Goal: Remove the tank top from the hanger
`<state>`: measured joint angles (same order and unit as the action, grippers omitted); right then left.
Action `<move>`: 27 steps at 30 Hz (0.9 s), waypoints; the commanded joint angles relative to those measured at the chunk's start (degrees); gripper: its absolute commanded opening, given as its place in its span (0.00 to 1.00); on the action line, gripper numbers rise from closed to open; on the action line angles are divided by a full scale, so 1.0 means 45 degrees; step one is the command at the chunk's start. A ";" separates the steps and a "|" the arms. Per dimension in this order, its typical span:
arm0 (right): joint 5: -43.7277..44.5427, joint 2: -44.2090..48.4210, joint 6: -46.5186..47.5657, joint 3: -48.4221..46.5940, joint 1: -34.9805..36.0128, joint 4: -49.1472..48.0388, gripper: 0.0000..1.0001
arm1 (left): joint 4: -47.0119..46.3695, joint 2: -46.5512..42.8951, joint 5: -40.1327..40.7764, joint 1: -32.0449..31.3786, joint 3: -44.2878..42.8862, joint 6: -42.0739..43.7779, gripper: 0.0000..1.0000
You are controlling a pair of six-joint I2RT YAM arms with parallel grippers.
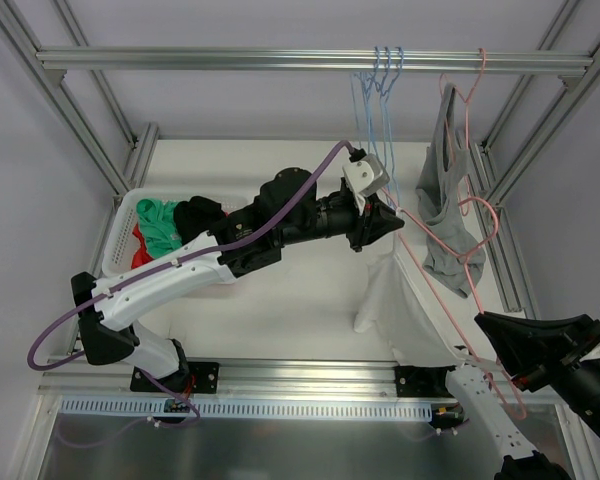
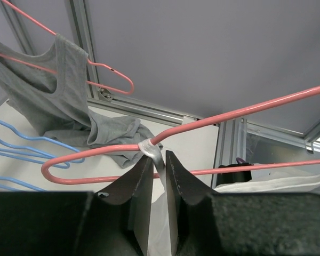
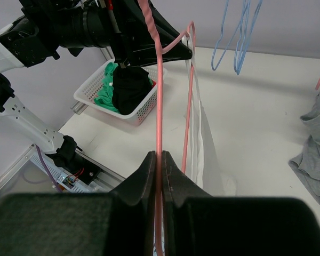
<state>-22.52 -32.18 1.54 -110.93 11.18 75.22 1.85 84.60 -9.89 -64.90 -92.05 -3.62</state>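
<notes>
A white tank top (image 1: pixel 388 300) hangs from a pink hanger (image 1: pixel 432 283) that is held slanted above the table. My left gripper (image 1: pixel 388 222) is shut on the top's white strap (image 2: pixel 152 150) where it wraps the hanger wire (image 2: pixel 229 114). My right gripper (image 1: pixel 487 322) is shut on the hanger's shoulder wire. In the right wrist view the white top (image 3: pixel 200 133) drapes down to the table beside that wire. The left wrist view shows the left gripper (image 2: pixel 159 160) with only the strap between its jaws.
A grey tank top (image 1: pixel 442 200) hangs on a second pink hanger (image 1: pixel 470 100) from the top rail. Blue hangers (image 1: pixel 380 80) hang beside it. A white basket (image 1: pixel 120 225) of clothes stands at the left. Frame posts stand on both sides.
</notes>
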 commanded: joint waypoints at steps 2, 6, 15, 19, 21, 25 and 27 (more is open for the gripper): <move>-0.0092 -0.0153 -0.0030 -0.0192 0.0094 -0.0954 0.00 | -0.0684 -0.0363 0.0011 -0.0050 -0.0072 0.0023 0.12; 0.0083 -0.0152 0.0009 -0.0211 0.0113 -0.0973 0.00 | -0.0684 -0.0440 -0.0028 -0.0050 0.0006 0.0003 0.04; 0.0298 -0.0192 0.0165 0.0121 0.0172 -0.0973 0.00 | -0.0684 -0.1084 0.0362 -0.0030 0.0572 0.0198 0.08; 0.0045 -0.0172 0.0088 0.0121 0.0172 -0.1071 0.00 | -0.0684 -0.1104 0.0323 -0.0030 0.0690 0.0179 0.10; -0.0033 -0.0172 0.0068 0.0082 0.0172 -0.1110 0.00 | -0.0684 -0.1026 0.0265 -0.0010 0.0632 0.0140 0.00; -0.0131 -0.0114 0.0068 0.0043 0.0172 -0.1130 0.00 | -0.0684 -0.1006 0.0030 -0.0010 0.0592 0.0023 0.00; -0.0170 -0.0133 0.0048 0.0023 0.0172 -0.1130 0.00 | -0.0684 -0.0968 0.0030 -0.0010 0.0573 0.0003 0.00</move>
<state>-21.98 -32.18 1.72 -110.28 11.53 75.18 1.52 81.41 -8.78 -64.88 -89.19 -3.46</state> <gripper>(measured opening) 0.067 0.006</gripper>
